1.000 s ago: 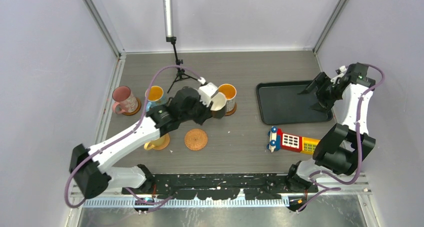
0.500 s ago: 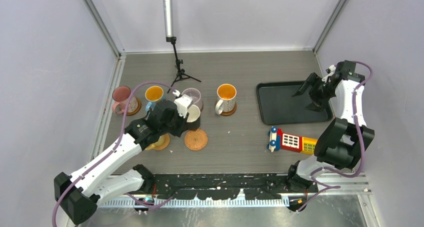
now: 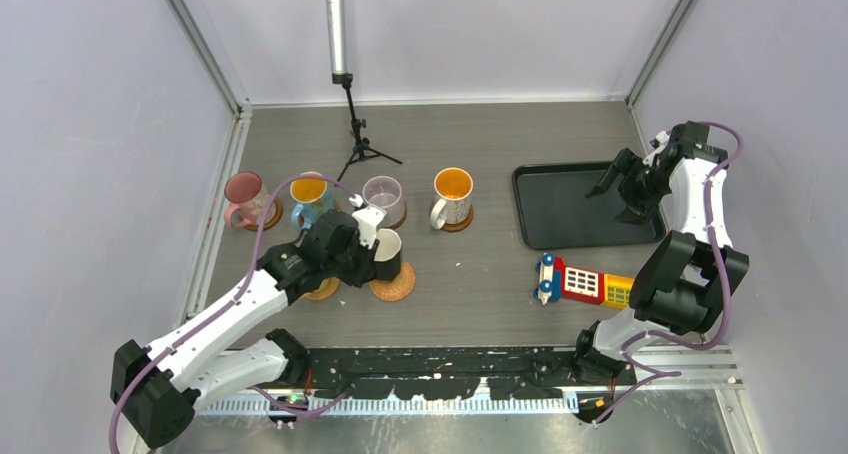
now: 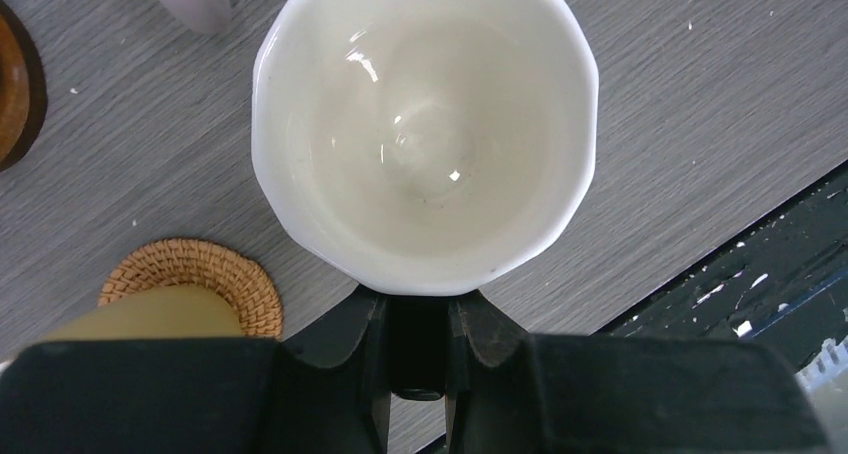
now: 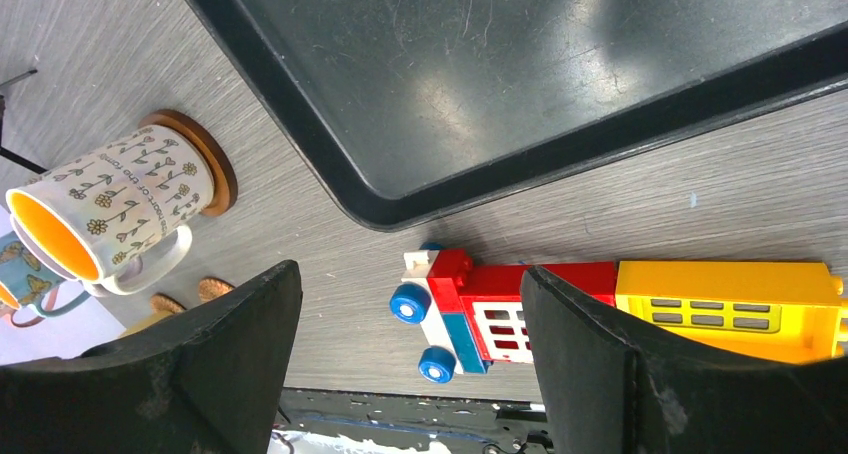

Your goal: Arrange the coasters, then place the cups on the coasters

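My left gripper (image 3: 372,246) is shut on the handle of the black cup with the white inside (image 3: 388,256), which hangs over the far edge of a woven coaster (image 3: 393,283). In the left wrist view the cup's white bowl (image 4: 425,124) fills the middle, and the fingers (image 4: 365,349) pinch its black handle. A yellow cup (image 4: 150,314) sits on another woven coaster (image 4: 215,269). Pink (image 3: 245,194), blue (image 3: 309,192), lilac (image 3: 383,193) and white (image 3: 452,191) cups stand on dark coasters in the back row. My right gripper (image 3: 625,187) is open over the tray, holding nothing.
A black tray (image 3: 575,209) lies at the right. A colourful toy phone (image 3: 586,282) lies in front of it. A microphone stand (image 3: 356,144) rises behind the row of cups. In the right wrist view the tray's rim (image 5: 420,209) and the toy (image 5: 600,309) lie below the open fingers.
My left arm has carried the black cup from beside the white cup, forward and left, down to the woven coaster. The right arm has come down slightly, its gripper staying open.
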